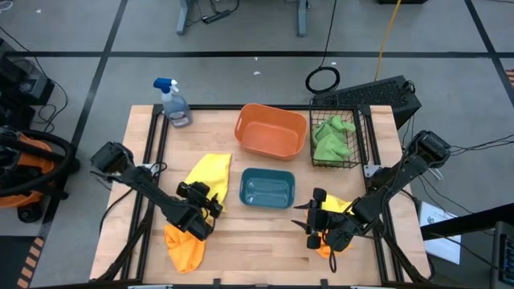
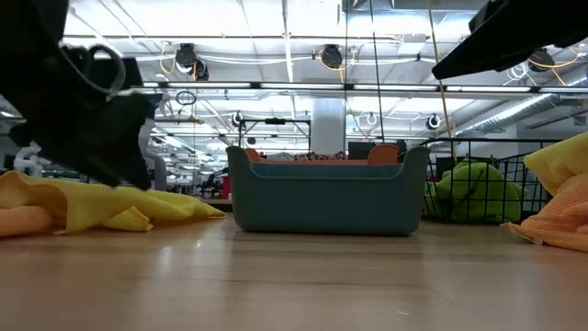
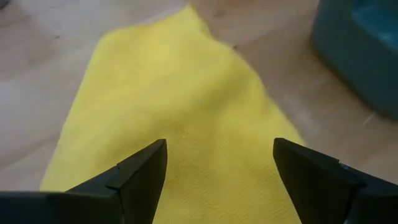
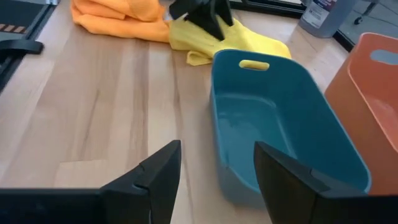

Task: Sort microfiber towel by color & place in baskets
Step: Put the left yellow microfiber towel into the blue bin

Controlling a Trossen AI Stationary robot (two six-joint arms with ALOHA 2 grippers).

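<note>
Matt yellow cloth (image 3: 180,106), wood table (image 1: 265,225)

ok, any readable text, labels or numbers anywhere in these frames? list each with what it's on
None can be read.
spray bottle: any label is too small to make out in the high view, blurred in the right wrist view.
sheet of paper on the floor right of the table: marks on it too small to read.
teal tray, orange tub, wire basket and towels: no print visible.
</note>
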